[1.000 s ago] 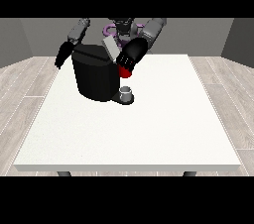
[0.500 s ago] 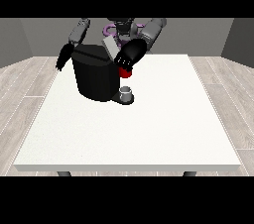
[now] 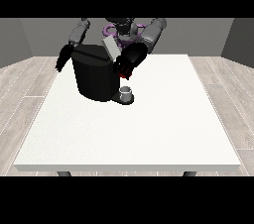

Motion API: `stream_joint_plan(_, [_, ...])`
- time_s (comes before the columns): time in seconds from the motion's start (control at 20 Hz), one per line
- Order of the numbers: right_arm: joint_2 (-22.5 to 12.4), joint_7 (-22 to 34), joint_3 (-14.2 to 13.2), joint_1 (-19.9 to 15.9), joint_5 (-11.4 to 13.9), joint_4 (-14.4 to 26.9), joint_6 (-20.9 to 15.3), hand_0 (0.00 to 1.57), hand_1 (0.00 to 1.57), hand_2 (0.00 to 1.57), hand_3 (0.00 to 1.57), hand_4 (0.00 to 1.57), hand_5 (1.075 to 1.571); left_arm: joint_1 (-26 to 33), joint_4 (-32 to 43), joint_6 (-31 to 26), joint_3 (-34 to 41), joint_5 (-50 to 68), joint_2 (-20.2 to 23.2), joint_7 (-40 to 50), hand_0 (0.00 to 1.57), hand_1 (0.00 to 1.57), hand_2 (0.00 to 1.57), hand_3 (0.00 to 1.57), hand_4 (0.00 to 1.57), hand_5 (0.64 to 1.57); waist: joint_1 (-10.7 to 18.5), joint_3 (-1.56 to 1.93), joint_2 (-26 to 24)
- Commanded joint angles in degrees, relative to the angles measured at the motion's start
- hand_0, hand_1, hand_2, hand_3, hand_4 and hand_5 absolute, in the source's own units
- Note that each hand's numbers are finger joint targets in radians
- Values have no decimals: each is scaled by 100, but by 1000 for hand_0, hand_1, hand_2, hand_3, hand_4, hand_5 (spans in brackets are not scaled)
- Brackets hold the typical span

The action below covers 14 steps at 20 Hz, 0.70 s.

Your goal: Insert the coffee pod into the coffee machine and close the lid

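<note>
A large white table fills most of the front view, with the robot small behind its far edge and both arms reaching forward over the top. The black coffee machine stands on the far left part of the table, a broad dark drum with a light grey lid flap tilted up at its upper right corner. At the machine's front right foot a low dark base sticks out, and a small grey cup stands upright on it. The hand at the view's right is at the machine's upper right side, just beside the raised flap and above the cup; it reads as a dark mass and whether its fingers are spread, pressed together or pinching anything cannot be told. A red thing at the machine shows just under that hand. The hand at the view's left hangs beside the machine's left wall, close to it, and contact cannot be told; how its fingers lie cannot be told either. The coffee pod does not plainly show.
</note>
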Motion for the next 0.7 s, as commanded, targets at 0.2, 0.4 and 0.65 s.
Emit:
stream_joint_plan(0.2, [-189,-196,-265,-69,-101,297,51,0,0,0,0,202,1571,-40,-32,199,-81,-190,-41,27,0,0,555,458,0,1571,185,-11,1])
stream_joint_plan(0.4, [-50,-70,-246,153,-56,513,-76,0,0,0,0,117,1571,166,-14,99,-178,-197,-525,357,0,0,432,326,0,1571,338,-12,-489])
stream_joint_plan(0.65, [-127,-289,-484,334,-201,830,-82,0,0,0,0,153,1571,365,-84,-40,-119,-104,-620,431,0,0,0,151,0,1571,691,-12,-824])
